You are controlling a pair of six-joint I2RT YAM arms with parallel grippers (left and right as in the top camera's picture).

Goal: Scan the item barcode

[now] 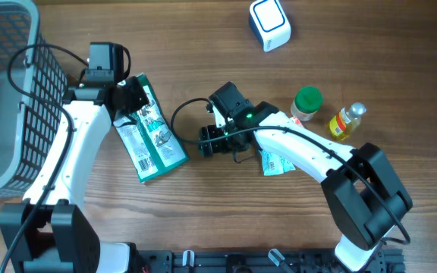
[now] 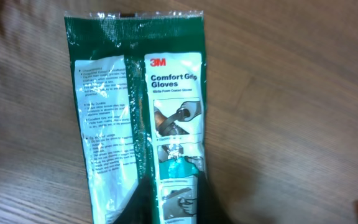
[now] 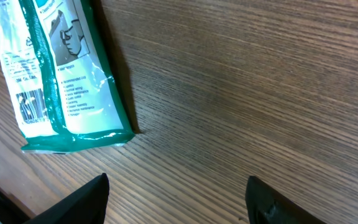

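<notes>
1. Brown wood table [image 1: 203, 61] lies under everything, with thin lines running across it.
2. Far to the left sits a grey basket [image 1: 6, 98] with mesh sides. It is at the edge of the table.
3. Just beside the basket is my left claw [image 1: 131, 97]. It is nearly shut above the far end of the glove pack [image 1: 154, 136]. In my left wrist camera, my dark fingers [image 2: 207, 208] come together over that end of the pack.
4. The glove pack is green and white. It lies flat on the wood at a slant, between my two claws. The front says "Comfort Grip Gloves".
5. My right claw [image 1: 207, 142] is next, just to the right of the pack. Its two fingers stand wide apart, and only bare wood shows between them. It holds nothing and does not touch the pack. In my right wrist camera I can see the barcode [image 3: 31, 106], a patch of black stripes on the white side of the pack near one corner.
6. Up at the far side of the table is a white and blue box [image 1: 269, 24], well apart from the pack.
7. A small teal packet [image 1: 275, 163] lies partly under my right arm.
8. A jar with a green lid [image 1: 307, 102] stands to the right of that.
9. A little yellow bottle [image 1: 346, 121] is close beside the jar.
</notes>
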